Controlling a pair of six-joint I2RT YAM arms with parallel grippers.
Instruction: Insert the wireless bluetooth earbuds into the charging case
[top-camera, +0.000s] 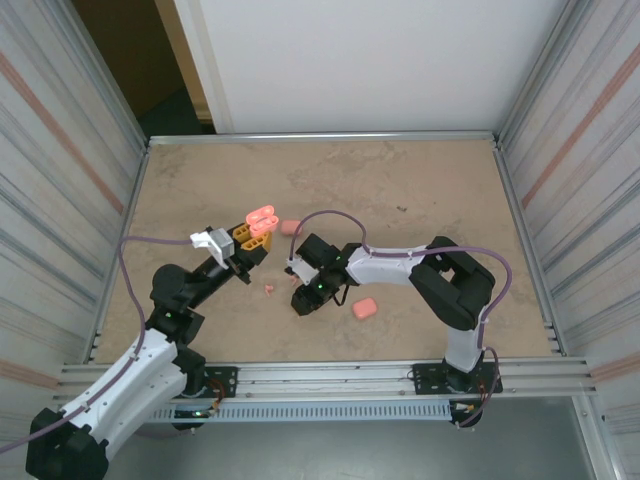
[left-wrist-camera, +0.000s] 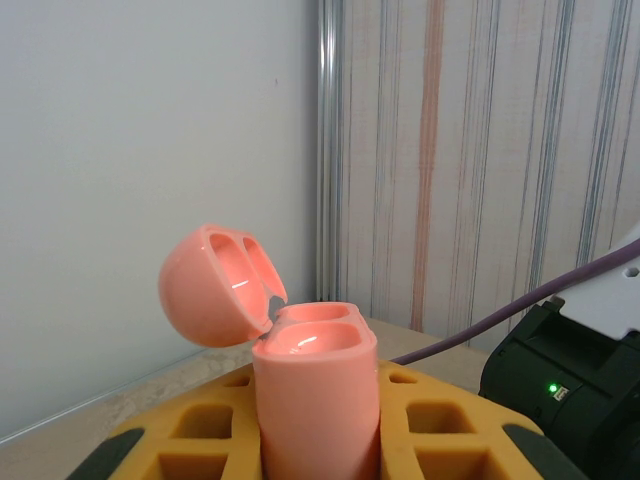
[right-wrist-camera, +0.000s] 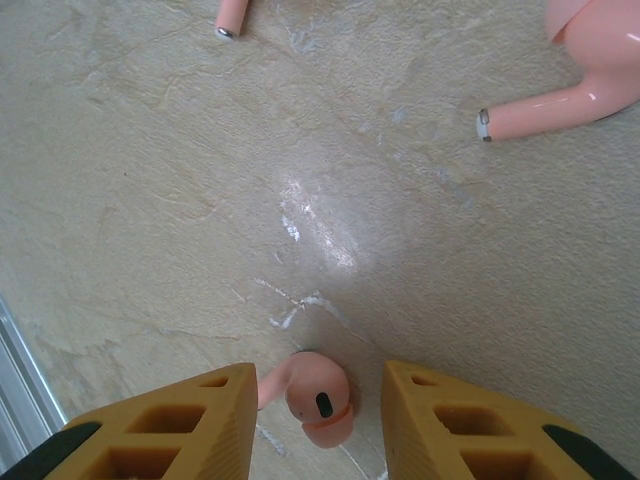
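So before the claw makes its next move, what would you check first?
1. Lid of the charging case is open: ok.
2. Both wells in the case are empty: ok.
3. Left claw is shut on the case, holding it upright: ok.
4. An earbud lies on the table, centred in the right claw: ok.
5. Right claw has a grip on that earbud: not ok, it is open, with a gap on each side.
6. Which well this earbud belongs in: cannot tell.
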